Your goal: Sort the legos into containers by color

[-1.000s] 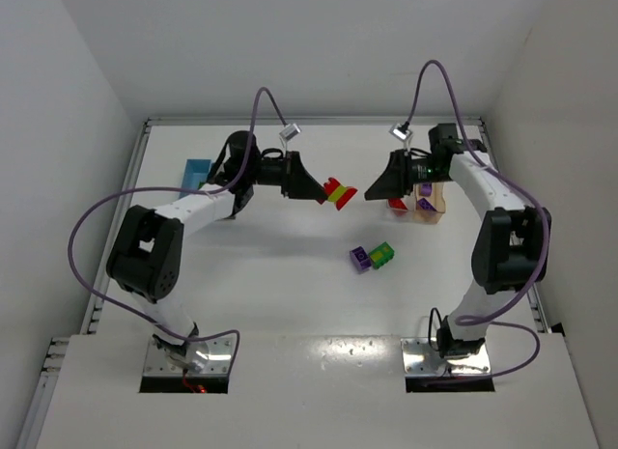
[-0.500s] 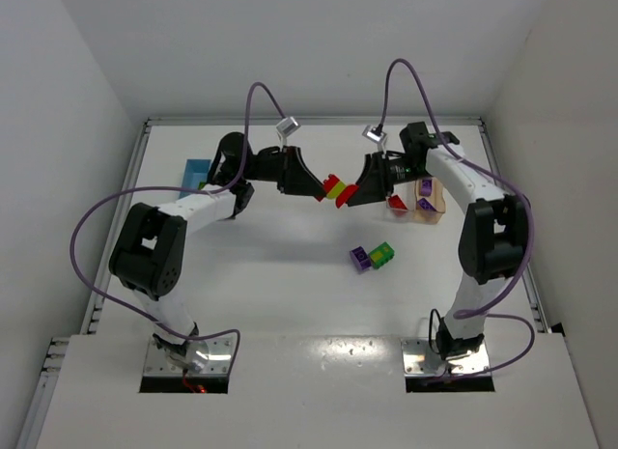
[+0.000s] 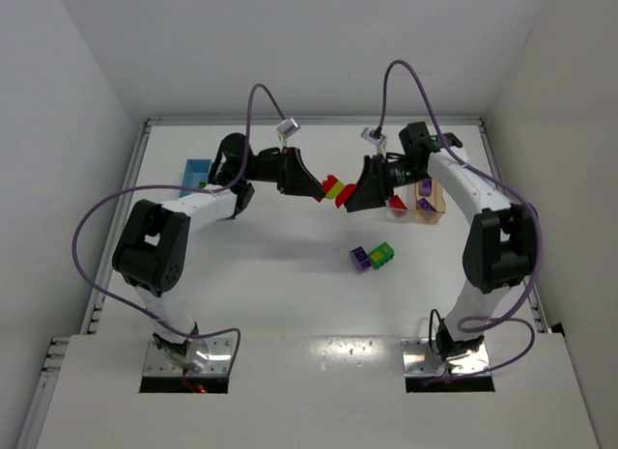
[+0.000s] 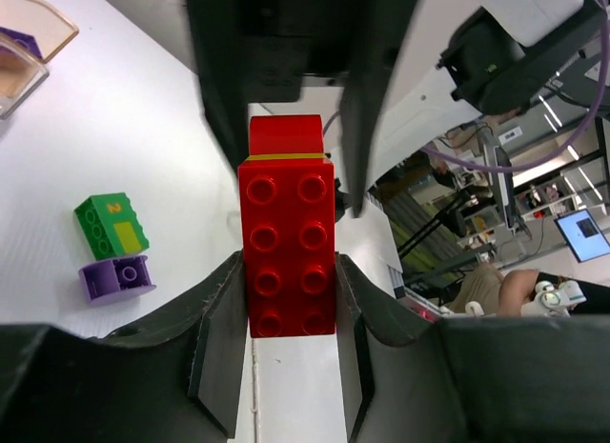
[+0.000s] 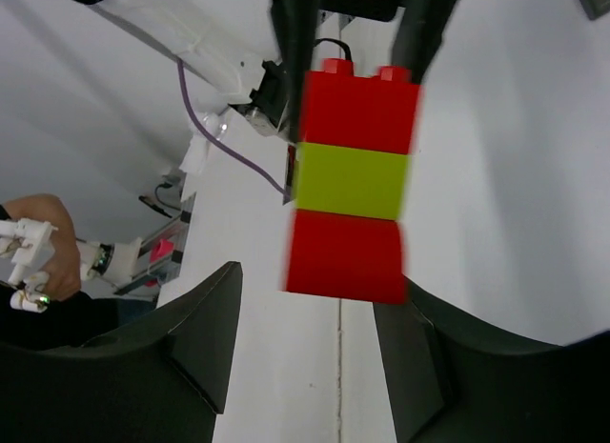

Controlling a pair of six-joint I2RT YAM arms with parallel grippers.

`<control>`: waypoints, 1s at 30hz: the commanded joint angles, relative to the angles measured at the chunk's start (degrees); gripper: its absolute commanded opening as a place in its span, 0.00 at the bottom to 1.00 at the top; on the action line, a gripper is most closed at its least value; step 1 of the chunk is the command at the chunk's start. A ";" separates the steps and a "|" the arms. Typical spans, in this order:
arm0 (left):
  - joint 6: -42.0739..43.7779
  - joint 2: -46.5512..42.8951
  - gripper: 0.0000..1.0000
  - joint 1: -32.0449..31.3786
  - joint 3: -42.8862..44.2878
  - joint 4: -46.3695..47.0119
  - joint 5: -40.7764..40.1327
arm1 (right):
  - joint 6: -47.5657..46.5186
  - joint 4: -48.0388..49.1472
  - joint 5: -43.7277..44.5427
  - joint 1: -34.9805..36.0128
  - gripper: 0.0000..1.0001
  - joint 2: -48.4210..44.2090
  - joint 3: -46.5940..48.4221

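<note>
Red-yellow-red brick stack [image 5: 351,183]

White arms [image 3: 198,208] with black joints [image 3: 145,254], looping purple cables [image 3: 75,241], black left gripper [image 3: 321,191] and right gripper [image 3: 352,200].

The top camera looks down from high behind the near edge over the whole white surface [image 3: 290,294]. Each wrist camera peers closely along its own fingers, left pincer [image 4: 289,271] facing right pincer [image 5: 310,281]. All three views share the red-and-yellow stacked plastic brick clump [image 3: 336,190].
</note>
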 commanded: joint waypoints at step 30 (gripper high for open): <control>15.02 -4.59 0.26 -0.71 -0.16 -12.16 1.13 | 15.80 19.85 7.11 2.18 0.70 -3.20 -0.92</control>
